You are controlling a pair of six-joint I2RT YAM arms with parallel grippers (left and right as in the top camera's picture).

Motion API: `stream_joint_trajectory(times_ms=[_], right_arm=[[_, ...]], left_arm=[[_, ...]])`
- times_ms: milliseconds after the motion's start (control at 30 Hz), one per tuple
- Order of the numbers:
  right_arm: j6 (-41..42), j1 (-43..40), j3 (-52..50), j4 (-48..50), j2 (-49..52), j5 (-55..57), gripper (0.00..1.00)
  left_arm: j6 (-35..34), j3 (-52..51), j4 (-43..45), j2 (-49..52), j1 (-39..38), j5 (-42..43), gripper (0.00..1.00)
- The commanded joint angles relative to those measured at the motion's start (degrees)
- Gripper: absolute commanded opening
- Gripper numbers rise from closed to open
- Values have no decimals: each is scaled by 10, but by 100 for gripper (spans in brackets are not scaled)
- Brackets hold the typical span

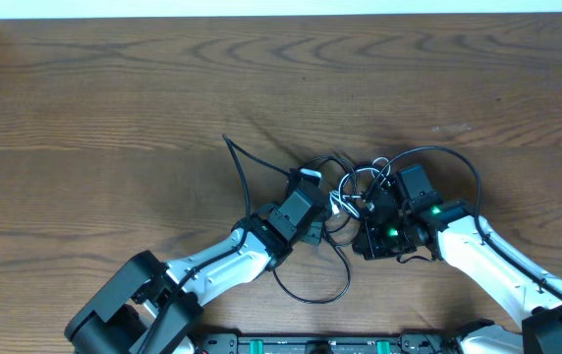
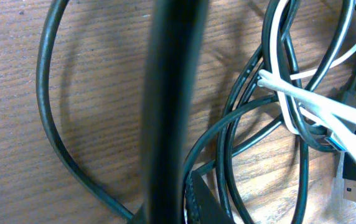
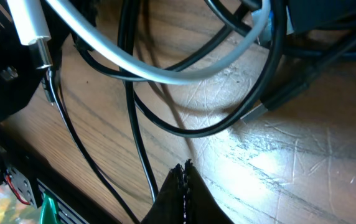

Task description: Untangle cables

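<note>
The cables (image 1: 352, 189) lie in a knot on the table (image 1: 114, 118), black ones looped round a white cord (image 2: 315, 102). The left gripper (image 1: 315, 187) sits at the knot's left side and the right gripper (image 1: 365, 206) at its right side. Both have their fingers pressed together. I cannot tell if either is pinching a cord.

White arms (image 1: 482, 258), black wrists (image 1: 296, 211), green lights (image 1: 392, 233)

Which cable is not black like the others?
The white cable. It is the only pale cord, and it threads through the loops of the black cables in the tangle.
</note>
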Motion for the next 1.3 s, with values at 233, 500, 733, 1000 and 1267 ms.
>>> stream_joint_trajectory(times_ms=[233,500,733,1000,1267], right_arm=[[-1,-33,51,35,-50,64,67],[-38,19,45,87,-13,111,72],[-35,29,45,63,16,137,1],[-90,28,46,-64,-76,-52,1],[-104,28,50,-111,-284,-78,3]], left_arm=[[-5,7,-2,3,0,-10,8],[-7,7,-1,3,0,-10,8],[-7,7,-2,3,0,-10,8],[-7,7,-3,3,0,-10,8],[-7,7,-3,3,0,-10,8]])
